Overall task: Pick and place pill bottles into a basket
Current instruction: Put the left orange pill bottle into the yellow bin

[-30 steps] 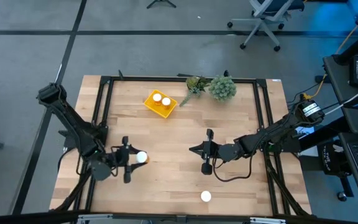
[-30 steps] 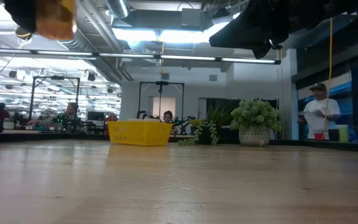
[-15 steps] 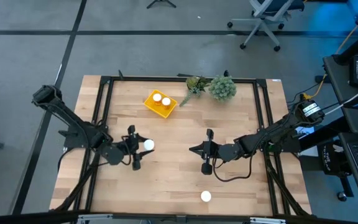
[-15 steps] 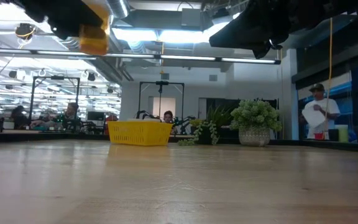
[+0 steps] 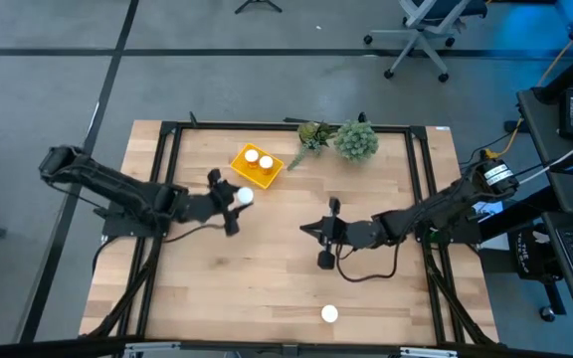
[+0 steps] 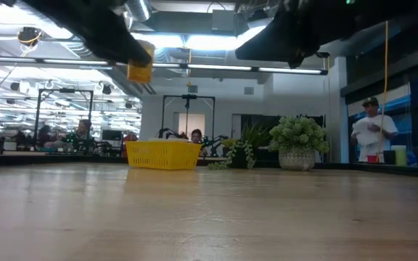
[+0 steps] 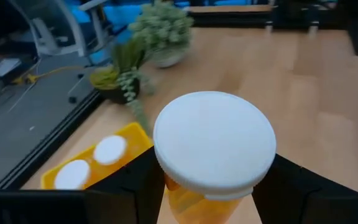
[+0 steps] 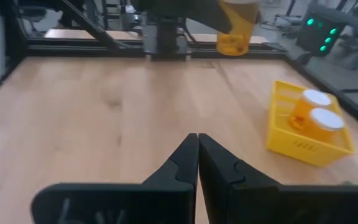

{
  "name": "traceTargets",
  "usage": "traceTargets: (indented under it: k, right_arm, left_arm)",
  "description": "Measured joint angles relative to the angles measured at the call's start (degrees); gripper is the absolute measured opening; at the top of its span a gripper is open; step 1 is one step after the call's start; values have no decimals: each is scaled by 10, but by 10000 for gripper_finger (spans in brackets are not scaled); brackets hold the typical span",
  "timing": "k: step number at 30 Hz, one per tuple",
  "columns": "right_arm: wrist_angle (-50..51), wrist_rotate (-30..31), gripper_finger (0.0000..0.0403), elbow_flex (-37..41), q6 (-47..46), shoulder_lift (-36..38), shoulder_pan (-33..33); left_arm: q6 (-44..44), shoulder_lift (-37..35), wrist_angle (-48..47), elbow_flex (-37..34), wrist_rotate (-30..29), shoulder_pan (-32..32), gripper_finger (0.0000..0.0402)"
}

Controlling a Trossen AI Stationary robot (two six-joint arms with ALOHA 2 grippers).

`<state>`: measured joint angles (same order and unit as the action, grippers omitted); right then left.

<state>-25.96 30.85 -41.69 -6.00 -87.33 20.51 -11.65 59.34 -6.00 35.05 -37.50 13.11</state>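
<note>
The yellow basket [image 5: 257, 166] stands at the table's far middle-left with two white-capped pill bottles [image 8: 312, 102] upright in it. My left gripper [image 5: 239, 197] hangs just near-left of the basket, shut on a third pill bottle [image 7: 214, 146] with a white cap and orange body. Another pill bottle [image 5: 329, 314] stands on its base near the table's near edge. My right gripper [image 5: 304, 228] hovers shut over the table's middle, holding nothing, and its shut fingers also show in its own wrist view [image 8: 197, 140]. My left gripper pinches the bottle's orange body [image 7: 194, 202] just under the cap between its two fingers [image 7: 135, 180], one on each side. The fingers come from the table's left, slanting a little downward. The bottle stays upright, cap up, its lower end [image 6: 140, 70] well clear of the table.
Two green plant clumps [image 5: 356, 139] [image 5: 312, 133] stand at the far edge, right of the basket. A black frame [image 5: 167, 149] runs along the table's sides. Bare wood [image 5: 267, 278] lies between the arms. A person [image 6: 372, 130] stands in the room beyond.
My left gripper has swung toward the table's far edge and to the right, and now hangs close beside the basket. It has carried the bottle along upright and clear of the table.
</note>
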Motion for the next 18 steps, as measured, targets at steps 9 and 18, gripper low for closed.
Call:
traceTargets:
  k: [9,18]
  right_arm:
    - [0,0,16,0,18,0,-61]
    - [0,-49,16,0,34,0,-120]
  left_arm:
    - [36,0,19,0,47,-139,200]
    - [79,0,161,-60,109,-228,194]
